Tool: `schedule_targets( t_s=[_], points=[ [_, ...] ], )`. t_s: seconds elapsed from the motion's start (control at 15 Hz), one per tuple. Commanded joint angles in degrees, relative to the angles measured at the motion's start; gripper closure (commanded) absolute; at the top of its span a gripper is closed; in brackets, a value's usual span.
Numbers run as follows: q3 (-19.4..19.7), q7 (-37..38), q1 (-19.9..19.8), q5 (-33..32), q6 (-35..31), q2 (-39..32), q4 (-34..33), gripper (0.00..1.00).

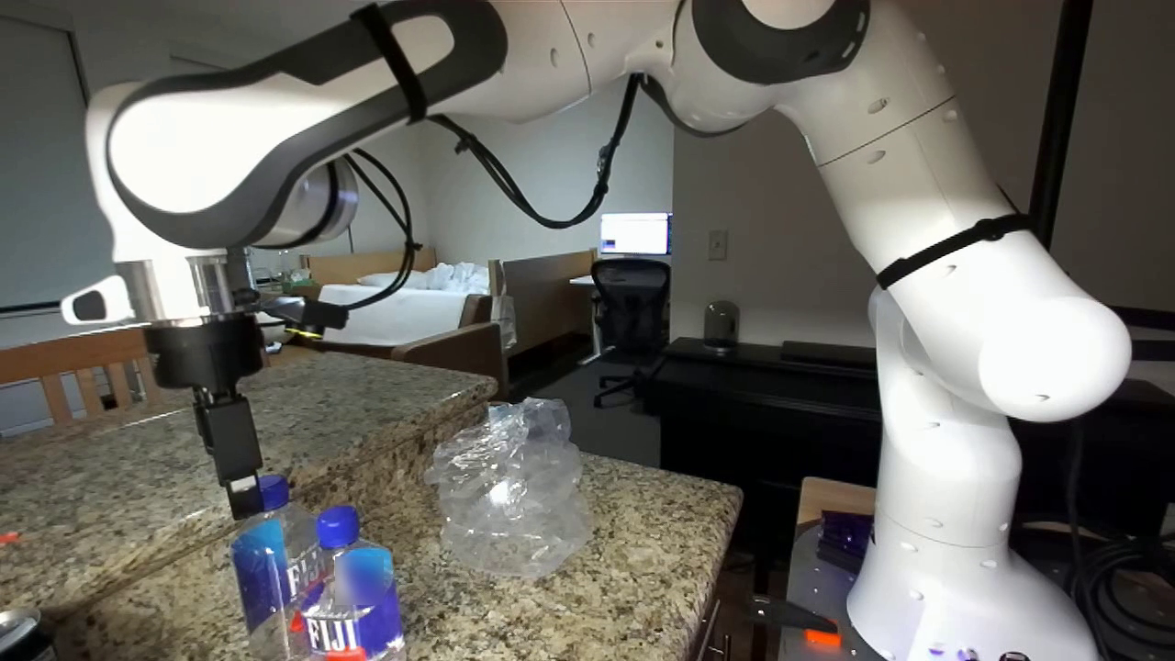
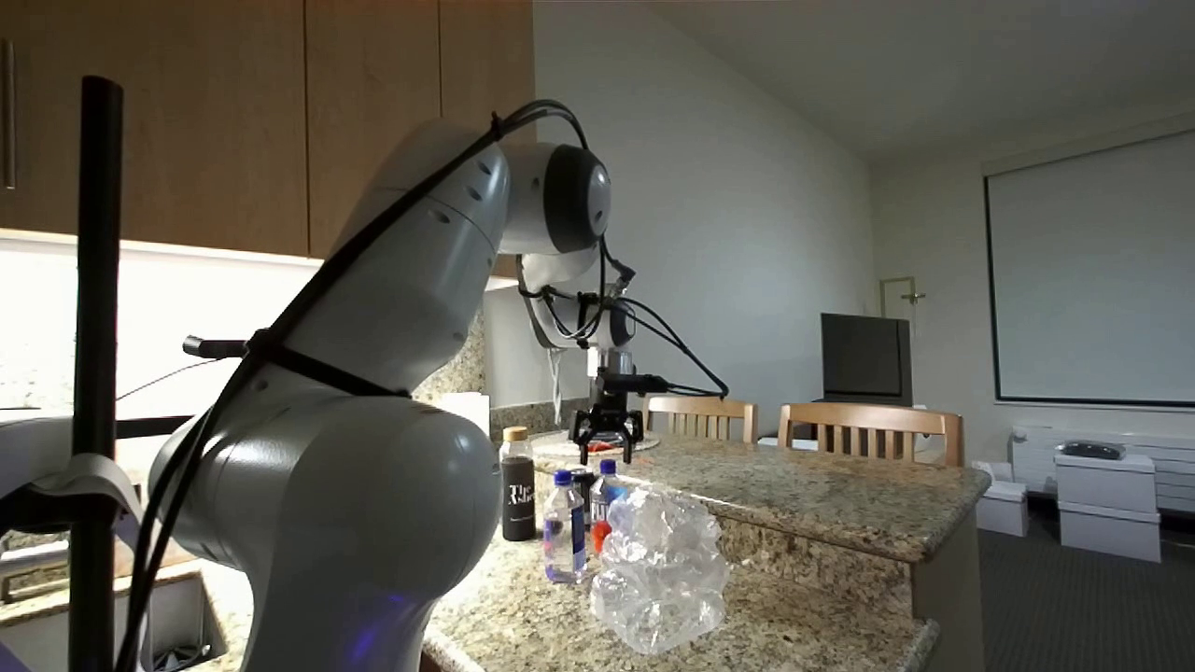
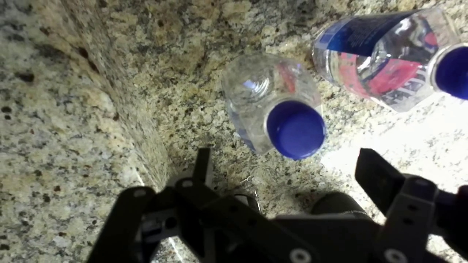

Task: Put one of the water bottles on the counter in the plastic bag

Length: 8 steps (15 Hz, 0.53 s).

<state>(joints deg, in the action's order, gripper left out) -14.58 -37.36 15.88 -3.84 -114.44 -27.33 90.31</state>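
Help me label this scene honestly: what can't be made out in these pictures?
- Bag: opening lost among clear folds, in both exterior views.
- Rear bottle: partly hidden behind the front bottle, in an exterior view.
- Can: body mostly cut off by frame edges, in an exterior view.
- Screen: content too small, in an exterior view.

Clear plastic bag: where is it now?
In an exterior view, the clear plastic bag sits on the lower granite counter, to the right of the nearer Fiji water bottle.

Nearer bottle (image 3: 268,104): clear, blue-capped, upright, just beside hand (image 2: 606,457). Farther bottle (image 2: 564,530): alike, upright, near hand. Plastic bag (image 1: 512,500): clear, crumpled, well apart from hand.
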Motion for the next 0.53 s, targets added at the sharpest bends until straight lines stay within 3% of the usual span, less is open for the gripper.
schedule_targets(
  t_s=[0.0,0.47],
  points=[
    [-0.84,1.32,-1.19,1.00,1.11,3.07,2.99,0.00],
    [-1.00,1.76,-2.11,2.76,1.10,4.31,5.75,0.00]
  ],
)
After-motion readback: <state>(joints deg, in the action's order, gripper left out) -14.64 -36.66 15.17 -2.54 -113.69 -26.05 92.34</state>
